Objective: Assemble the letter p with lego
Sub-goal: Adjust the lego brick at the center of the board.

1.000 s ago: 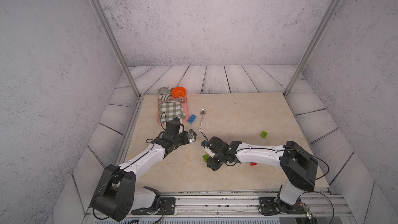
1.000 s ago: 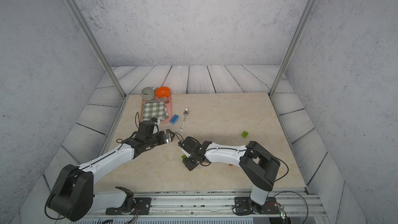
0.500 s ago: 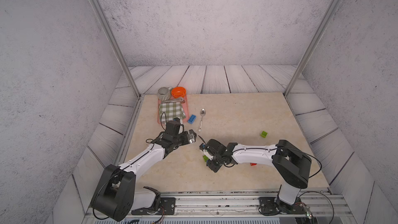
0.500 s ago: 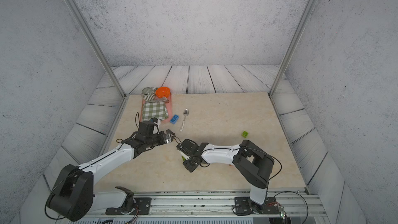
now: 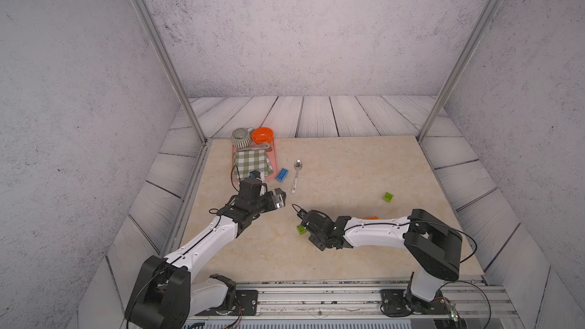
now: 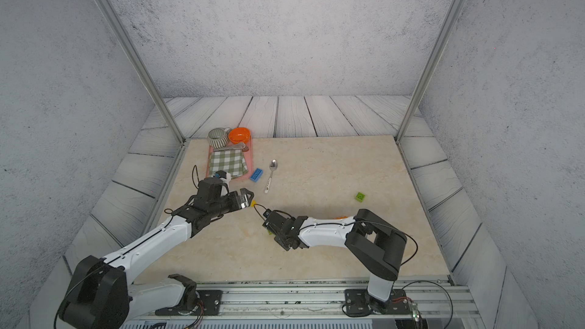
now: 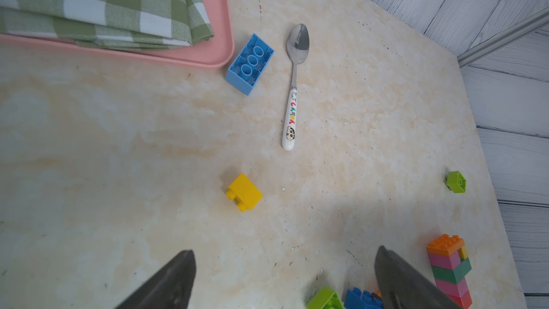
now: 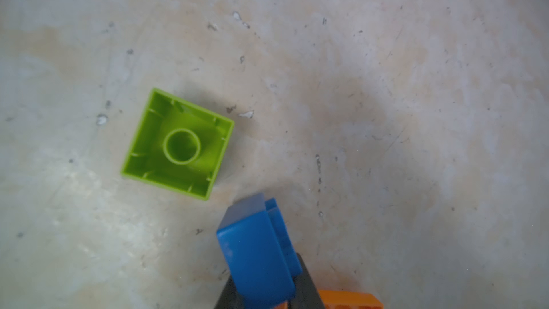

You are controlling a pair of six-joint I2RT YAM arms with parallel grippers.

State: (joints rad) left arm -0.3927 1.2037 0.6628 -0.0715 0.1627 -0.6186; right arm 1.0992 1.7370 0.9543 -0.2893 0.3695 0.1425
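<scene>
Right gripper [image 8: 264, 280] closed on a dark blue brick [image 8: 255, 248], pinched by its sides, likely to leave a mating face free. Upturned lime brick [image 8: 178, 144] just beside it on the tabletop [image 8: 416, 84], hollow up, so probably needs flipping. Left gripper [image 7: 285, 251] spread wide, empty, poised just short of a yellow brick [image 7: 244, 192] lying on its side. Part-built stack [image 7: 448, 266] near, orange on top: probable destination for the blue one

Marbled tabletop [image 5: 364, 166] carrying a pink tray [image 7: 184, 58] in its far left corner; lying just beside the tray — an upturned blue brick [image 7: 250, 64], then a spoon [image 7: 293, 90]. Also lying loose: yellow brick [image 7: 245, 192], upturned lime brick [image 8: 177, 144], second lime brick [image 7: 456, 181], multicoloured brick stack [image 7: 450, 269].
</scene>
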